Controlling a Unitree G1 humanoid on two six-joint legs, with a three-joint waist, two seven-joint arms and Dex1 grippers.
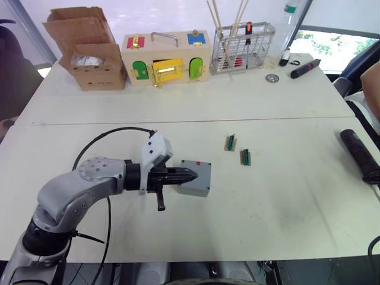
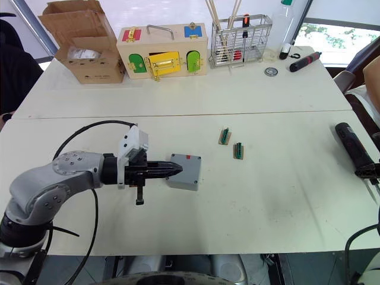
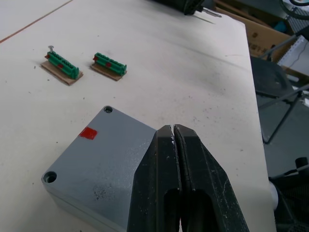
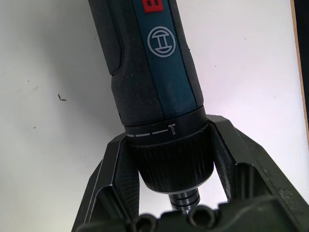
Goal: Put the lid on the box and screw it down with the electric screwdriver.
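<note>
— While the left gripper [image 1: 189, 176] reaches over the small square grey plastic box [image 1: 196, 178] at centre frame on the white table [image 1: 279, 202], where's the tool?

— At the right edge: the thick dark blue-black cylindrical electric screwdriver [image 2: 352, 148].

— Left wrist view?

— Black fingers [image 3: 157, 183] clenched together, empty, above the box's lid face.

— Right wrist view?

— The right gripper [image 4: 176, 171] grasps the screwdriver's collar.
</note>
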